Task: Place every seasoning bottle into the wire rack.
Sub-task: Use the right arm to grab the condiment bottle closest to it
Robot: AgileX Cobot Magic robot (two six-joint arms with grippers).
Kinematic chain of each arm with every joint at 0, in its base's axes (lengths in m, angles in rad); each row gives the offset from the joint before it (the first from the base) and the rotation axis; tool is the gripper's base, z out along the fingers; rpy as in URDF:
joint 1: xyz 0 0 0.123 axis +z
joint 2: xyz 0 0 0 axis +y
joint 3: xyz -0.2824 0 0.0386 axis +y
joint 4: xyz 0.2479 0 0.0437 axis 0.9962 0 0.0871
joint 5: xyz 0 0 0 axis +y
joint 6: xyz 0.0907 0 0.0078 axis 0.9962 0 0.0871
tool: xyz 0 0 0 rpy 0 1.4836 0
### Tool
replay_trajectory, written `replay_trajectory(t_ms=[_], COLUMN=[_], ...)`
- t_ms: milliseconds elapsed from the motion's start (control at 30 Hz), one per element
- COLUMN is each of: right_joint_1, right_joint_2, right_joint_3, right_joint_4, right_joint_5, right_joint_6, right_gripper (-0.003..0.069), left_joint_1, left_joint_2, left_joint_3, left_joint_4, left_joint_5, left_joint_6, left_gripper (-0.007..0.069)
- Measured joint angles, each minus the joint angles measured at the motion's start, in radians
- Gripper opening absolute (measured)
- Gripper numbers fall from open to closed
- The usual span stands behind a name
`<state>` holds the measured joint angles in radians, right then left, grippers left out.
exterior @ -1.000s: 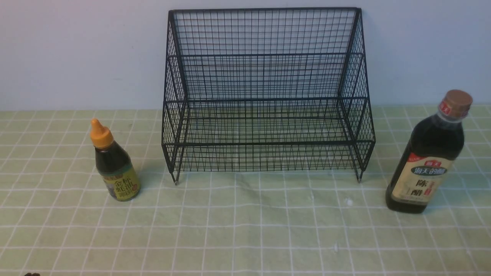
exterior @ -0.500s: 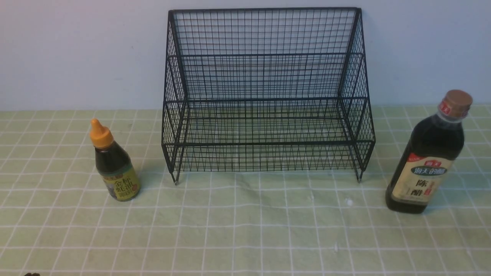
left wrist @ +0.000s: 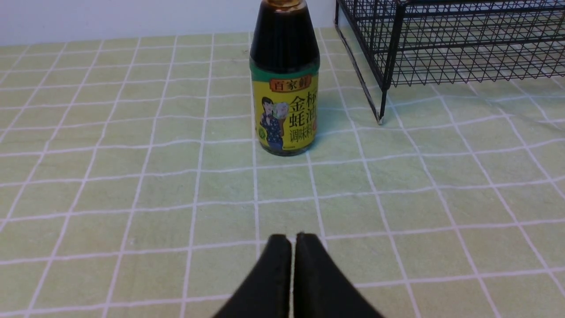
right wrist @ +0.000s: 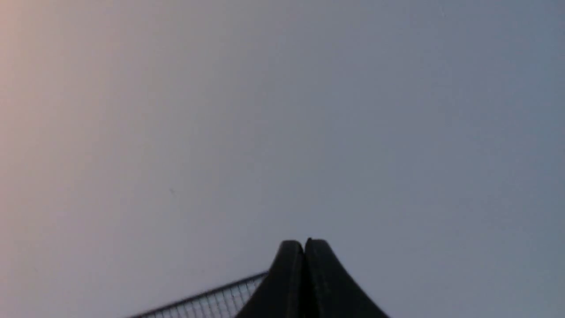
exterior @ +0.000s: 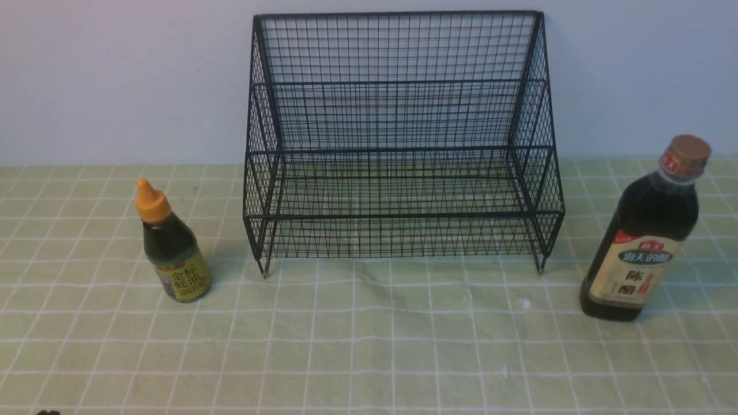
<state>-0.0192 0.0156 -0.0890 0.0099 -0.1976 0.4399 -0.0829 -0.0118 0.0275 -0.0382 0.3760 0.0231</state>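
The small bottle (exterior: 173,248) with orange pointed cap and yellow-green label stands upright on the cloth, left of the black wire rack (exterior: 398,150). The tall bottle (exterior: 643,242) with tan cap and cream label stands right of the rack. The rack holds nothing. Neither gripper shows in the front view. In the left wrist view my left gripper (left wrist: 292,238) is shut and empty, low over the cloth, with the small bottle (left wrist: 284,88) straight ahead and the rack's corner (left wrist: 441,44) beside it. My right gripper (right wrist: 303,244) is shut and empty, facing the wall above the rack's top edge (right wrist: 207,300).
A green checked cloth (exterior: 369,346) covers the table up to a plain pale wall (exterior: 115,75) behind the rack. A small dark thing (exterior: 47,412) peeks in at the front left edge.
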Motion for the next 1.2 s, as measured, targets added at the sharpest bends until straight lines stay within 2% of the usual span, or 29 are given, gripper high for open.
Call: replay_trajectory(t_ms=[133,233,267,300,333,400,433,500,633,733,933,1200], right_joint_1=[0.001,0.033,0.041,0.069,0.078,0.138,0.142,0.172,0.179,0.179,0.179,0.179], right_joint_2=[0.136,0.322,0.350,0.451,0.480,0.682,0.696,0.840,0.996,1.075,1.163,1.337], right_joint_3=[-0.237,-0.460,-0.474,-0.586,-0.613,-0.772,-0.793,-0.897,-1.049,-1.129,-1.184,-1.192], right_joint_4=[-0.072,-0.129,-0.131,-0.133,-0.131,-0.088,-0.084,-0.021,0.048,0.024,-0.020,-0.033], right_joint_5=[0.229,0.532,0.577,0.742,0.789,1.095,1.113,1.259,1.299,1.297,1.241,1.127], right_joint_6=[0.103,0.079,0.073,0.015,-0.005,-0.150,-0.160,-0.250,-0.317,-0.325,-0.325,-0.294], right_gripper=[-0.0013,-0.0013,-0.0013,-0.0013,-0.0013,-0.0013,-0.0013,-0.0013,-0.0013,-0.0009,0.0078,0.0441], left_joint_1=[0.000,0.000,0.000,0.000,0.000,0.000,0.000,0.000,0.000,0.000,0.000,0.000], left_joint_2=[0.000,0.000,0.000,0.000,0.000,0.000,0.000,0.000,0.000,0.000,0.000,0.000], left_joint_3=[0.000,0.000,0.000,0.000,0.000,0.000,0.000,0.000,0.000,0.000,0.000,0.000], left_joint_4=[0.000,0.000,0.000,0.000,0.000,0.000,0.000,0.000,0.000,0.000,0.000,0.000], left_joint_5=[0.000,0.000,0.000,0.000,0.000,0.000,0.000,0.000,0.000,0.000,0.000,0.000], left_joint_6=[0.000,0.000,0.000,0.000,0.000,0.000,0.000,0.000,0.000,0.000,0.000,0.000], left_gripper=[-0.0007,-0.0007,-0.0007,-0.0007,-0.0007,-0.0007,-0.0007,-0.0007,-0.0007,-0.0007,-0.0007,-0.0007])
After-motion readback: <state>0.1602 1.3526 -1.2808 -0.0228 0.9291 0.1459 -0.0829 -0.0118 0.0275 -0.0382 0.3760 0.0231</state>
